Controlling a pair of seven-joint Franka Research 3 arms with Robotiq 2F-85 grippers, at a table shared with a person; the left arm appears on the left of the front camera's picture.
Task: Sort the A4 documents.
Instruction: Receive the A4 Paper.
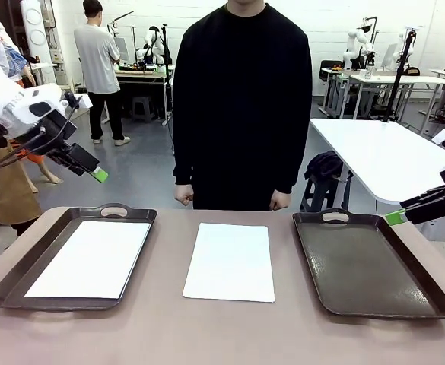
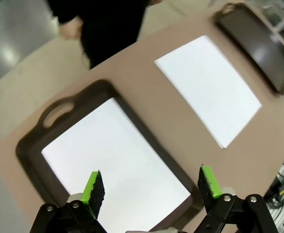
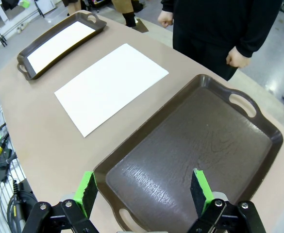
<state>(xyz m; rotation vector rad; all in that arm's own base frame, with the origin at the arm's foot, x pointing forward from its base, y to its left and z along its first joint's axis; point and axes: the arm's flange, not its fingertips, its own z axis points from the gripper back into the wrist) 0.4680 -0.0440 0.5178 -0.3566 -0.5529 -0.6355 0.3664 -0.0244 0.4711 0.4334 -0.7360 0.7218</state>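
Two A4 documents: one sheet (image 1: pixel 91 258) lies in the left tray (image 1: pixel 41 258), the middle sheet (image 1: pixel 230 262) on the brown surface (image 1: pixel 222 331) between the trays; the right tray (image 1: pixel 367 266) is empty. All jaws stand apart, empty. I judge the middle sheet goes next; its thin edge needs careful pinching. Behind, a laboratory.

Sheet (image 1: pixel 89 258) in left tray (image 1: pixel 26 266); second sheet (image 1: pixel 230 261) on table (image 1: pixel 169 327)
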